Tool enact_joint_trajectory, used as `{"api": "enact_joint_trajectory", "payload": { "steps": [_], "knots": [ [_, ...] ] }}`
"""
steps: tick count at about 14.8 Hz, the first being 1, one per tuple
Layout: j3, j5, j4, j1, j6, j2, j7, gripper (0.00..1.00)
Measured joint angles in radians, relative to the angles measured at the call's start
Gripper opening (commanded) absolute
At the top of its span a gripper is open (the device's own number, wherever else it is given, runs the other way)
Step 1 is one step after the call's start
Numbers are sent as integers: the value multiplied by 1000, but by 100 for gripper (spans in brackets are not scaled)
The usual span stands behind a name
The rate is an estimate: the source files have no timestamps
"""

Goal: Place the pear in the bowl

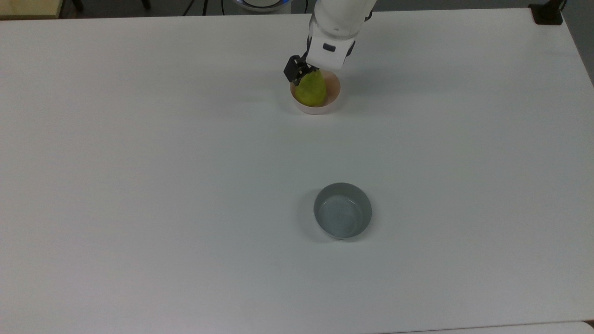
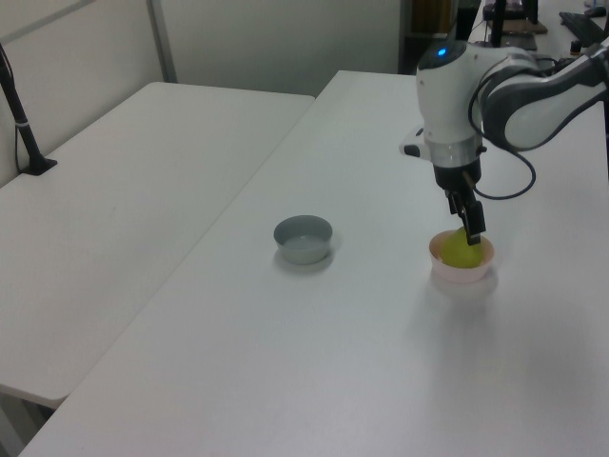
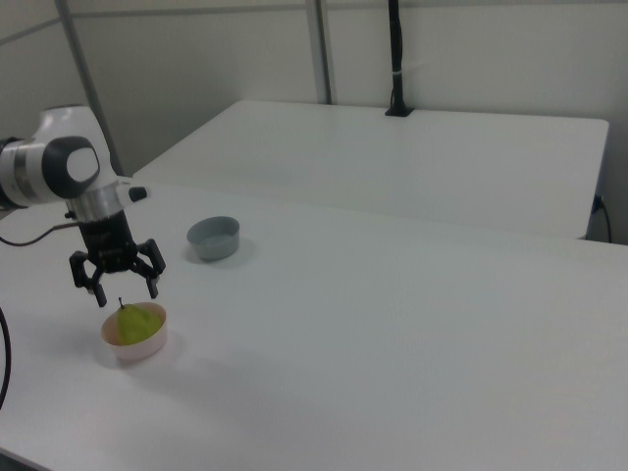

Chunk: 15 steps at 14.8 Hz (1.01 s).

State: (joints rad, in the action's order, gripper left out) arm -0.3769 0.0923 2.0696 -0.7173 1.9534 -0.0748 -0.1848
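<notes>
White tabletop (image 1: 139,185) forms the work surface, and in the right view we see a second white table (image 3: 412,157) behind it with a dark post (image 3: 395,59) standing at its far edge. We locate the pear (image 3: 138,320) inside the pale pink bowl (image 3: 135,345), resting upright with its dark stem pointing up; in the top view the pear (image 1: 312,89) sits toward the top view's left side of the bowl (image 1: 332,103). We observe the gripper (image 3: 117,282) directly above the pear, its fingers spread wide and clear of the fruit, holding nothing. In the left view the gripper (image 2: 469,225) hangs just over the bowl (image 2: 463,274). We note a grey bowl (image 1: 343,210) well apart from the pink one, nearer the bottom of the top view.
</notes>
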Motion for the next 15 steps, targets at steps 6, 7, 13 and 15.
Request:
{"api": "enact_joint_trajectory", "payload": {
  "steps": [6,7,13,15],
  "knots": [
    [-10,0,-97,13,-105,113,35,100],
    [-12,0,-112,18,-124,129,50,100],
    [-1,-2,-198,197,-148,148,112,100],
    [12,-6,-217,292,-148,146,113,100]
  ]
}}
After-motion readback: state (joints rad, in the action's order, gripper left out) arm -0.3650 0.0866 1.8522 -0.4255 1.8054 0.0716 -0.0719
